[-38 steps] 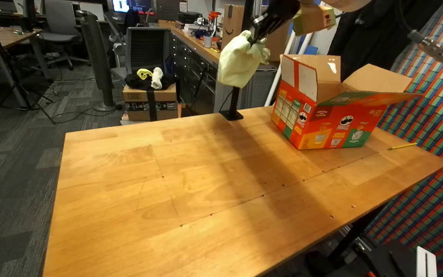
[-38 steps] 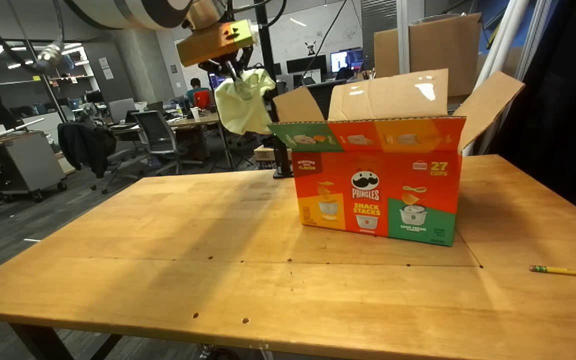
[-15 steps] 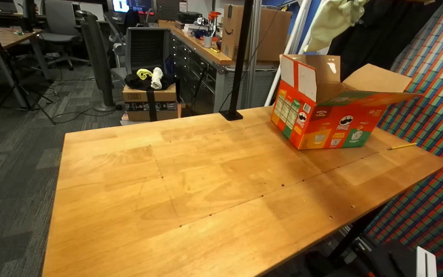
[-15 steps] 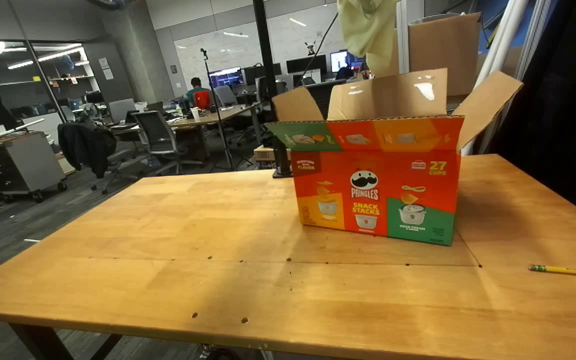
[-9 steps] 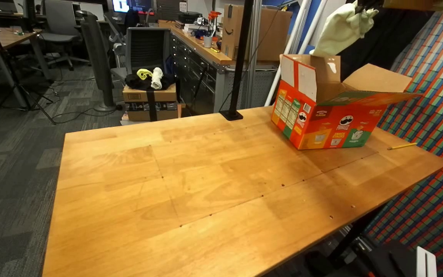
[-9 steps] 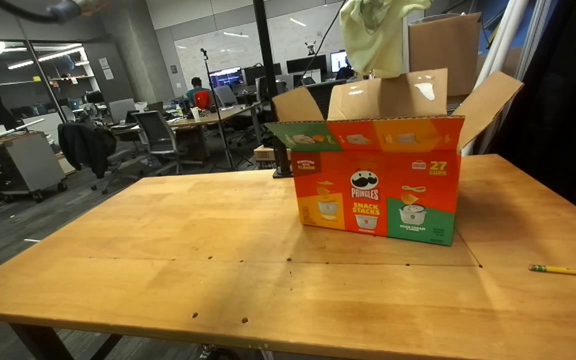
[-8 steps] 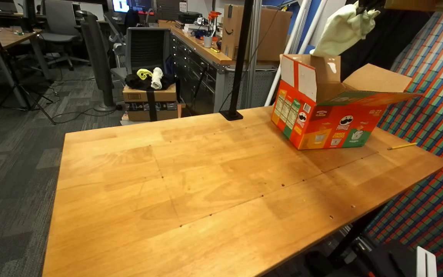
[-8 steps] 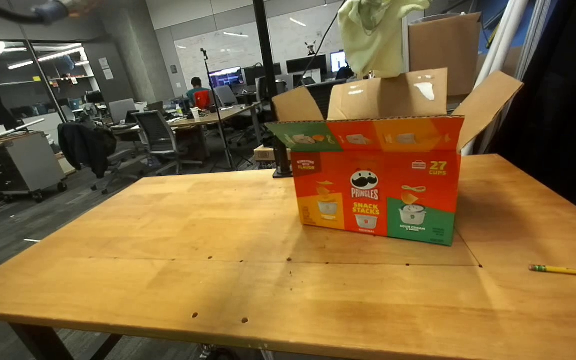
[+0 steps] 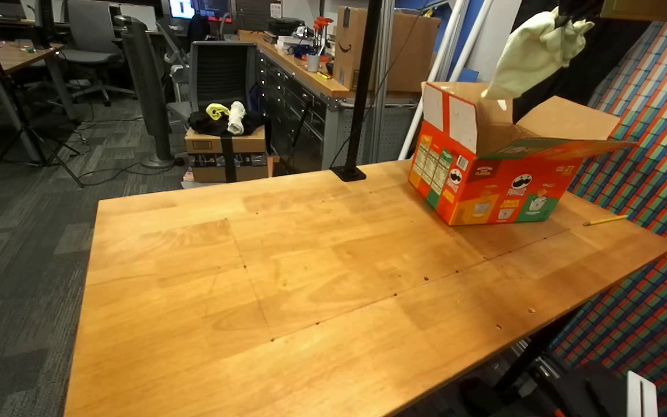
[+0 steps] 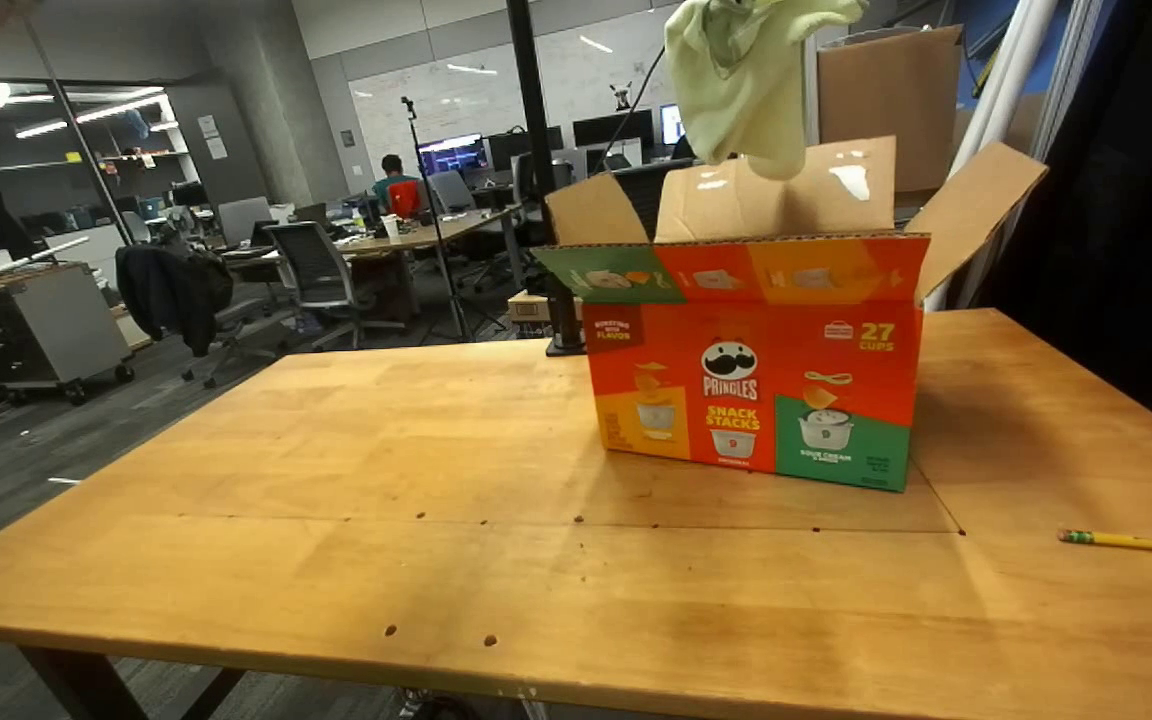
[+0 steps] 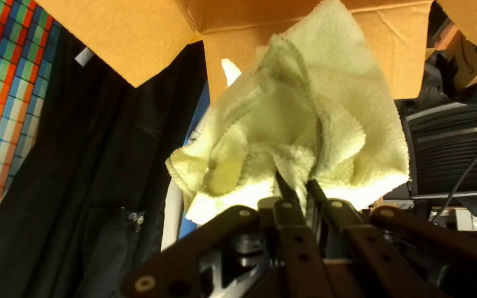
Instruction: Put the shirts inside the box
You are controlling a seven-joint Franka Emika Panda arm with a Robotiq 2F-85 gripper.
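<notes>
One towel: pincer grip clear only in wrist view.

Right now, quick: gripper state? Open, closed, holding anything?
Gripper: closed, holding the pale yellow-green towel by a bunched fold.
</notes>
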